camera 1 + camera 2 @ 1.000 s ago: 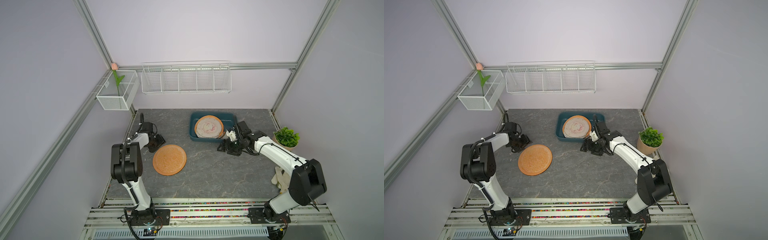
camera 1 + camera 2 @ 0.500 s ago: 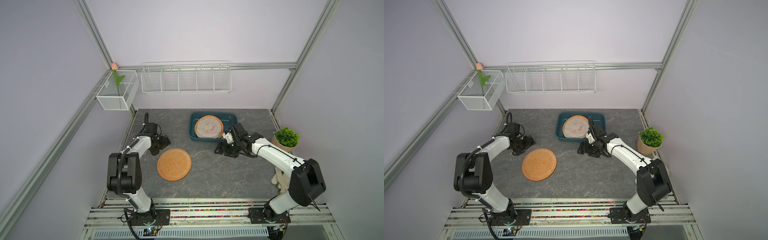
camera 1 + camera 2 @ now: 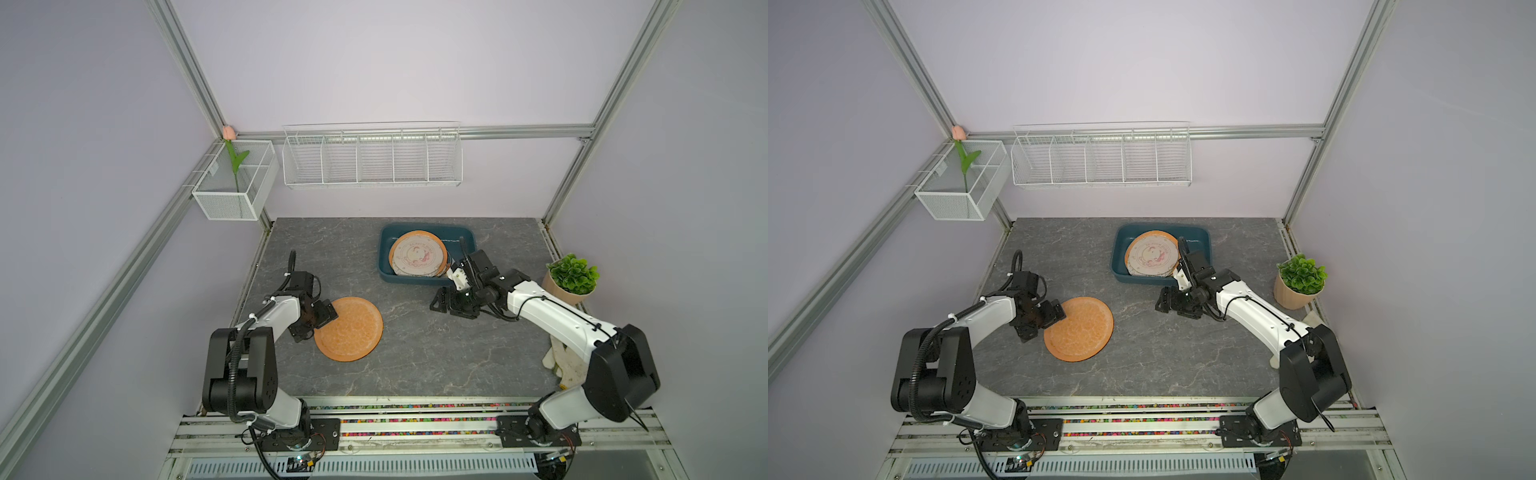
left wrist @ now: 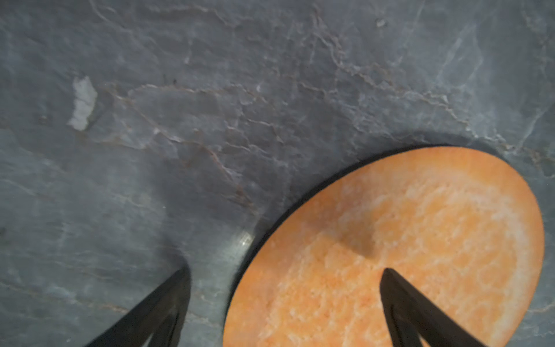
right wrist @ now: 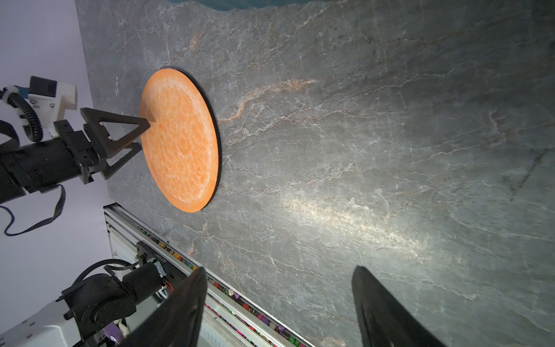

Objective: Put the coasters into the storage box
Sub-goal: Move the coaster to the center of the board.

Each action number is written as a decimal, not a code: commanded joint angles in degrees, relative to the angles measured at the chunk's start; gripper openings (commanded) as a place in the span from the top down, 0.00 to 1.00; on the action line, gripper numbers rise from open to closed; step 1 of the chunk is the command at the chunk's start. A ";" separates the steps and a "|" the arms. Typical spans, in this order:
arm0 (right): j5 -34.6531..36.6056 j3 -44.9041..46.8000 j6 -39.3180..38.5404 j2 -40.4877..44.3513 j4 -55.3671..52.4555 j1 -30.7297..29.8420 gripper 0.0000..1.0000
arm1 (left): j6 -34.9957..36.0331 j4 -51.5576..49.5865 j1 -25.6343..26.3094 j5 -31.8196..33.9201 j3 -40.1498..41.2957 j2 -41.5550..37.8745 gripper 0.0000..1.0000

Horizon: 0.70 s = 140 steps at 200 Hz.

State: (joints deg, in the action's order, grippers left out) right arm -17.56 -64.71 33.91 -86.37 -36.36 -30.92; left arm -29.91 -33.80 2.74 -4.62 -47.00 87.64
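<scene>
In both top views, I am working on the one orange coaster [image 3: 351, 328], which is lying flat on the stone-patterned surface [image 3: 415, 353], well apart from the storage box [image 3: 428, 227] where printed coasters [image 3: 417, 255] are lying stacked.

In the left wrist view, the left fingers [image 4: 405, 309] are standing spread astride its thin, pebbly rim. I judge that pinching comes next.

In the right wrist view, the right fingers [image 5: 384, 312] are hanging spread and empty.

2 top views look down alike; wrist cameras look past left gripper [image 4: 285, 270] and right gripper [image 5: 279, 269], sharing the flat round orange coaster [image 5: 180, 141].
</scene>
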 commanded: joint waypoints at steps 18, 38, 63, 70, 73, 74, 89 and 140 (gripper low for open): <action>0.84 2.27 0.56 2.69 0.04 -0.46 0.22 | 0.53 1.82 2.48 -3.34 -0.27 2.14 0.05; 1.06 2.98 0.78 3.33 0.18 -0.47 0.22 | 0.52 1.84 5.26 -4.51 -1.03 3.85 0.06; 1.31 3.73 0.99 3.90 0.26 -0.53 0.22 | -1.79 2.87 9.34 -6.03 -1.59 5.50 0.07; 1.32 3.95 1.11 4.01 0.37 -0.48 0.22 | -2.54 3.43 10.83 -6.59 -1.66 6.08 0.08; 1.33 4.02 1.14 3.96 0.47 -0.54 0.22 | -2.79 3.66 11.53 -6.85 -1.88 6.39 0.08; 1.31 4.04 1.15 3.99 0.49 -0.54 0.22 | -2.87 3.70 11.78 -6.92 -1.92 6.49 0.08; 1.31 4.48 1.26 4.01 0.79 -0.50 0.22 | -3.80 3.96 15.72 -7.44 -3.60 8.32 0.08; 2.16 5.53 1.33 2.83 0.60 -0.64 0.22 | -7.99 4.70 28.40 -9.17 -11.27 15.82 0.10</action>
State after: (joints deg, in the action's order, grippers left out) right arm -16.53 -60.62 34.52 -83.64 -35.83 -31.03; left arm -34.28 -27.51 26.85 -9.80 -57.43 98.19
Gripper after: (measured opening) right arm 0.782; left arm 0.907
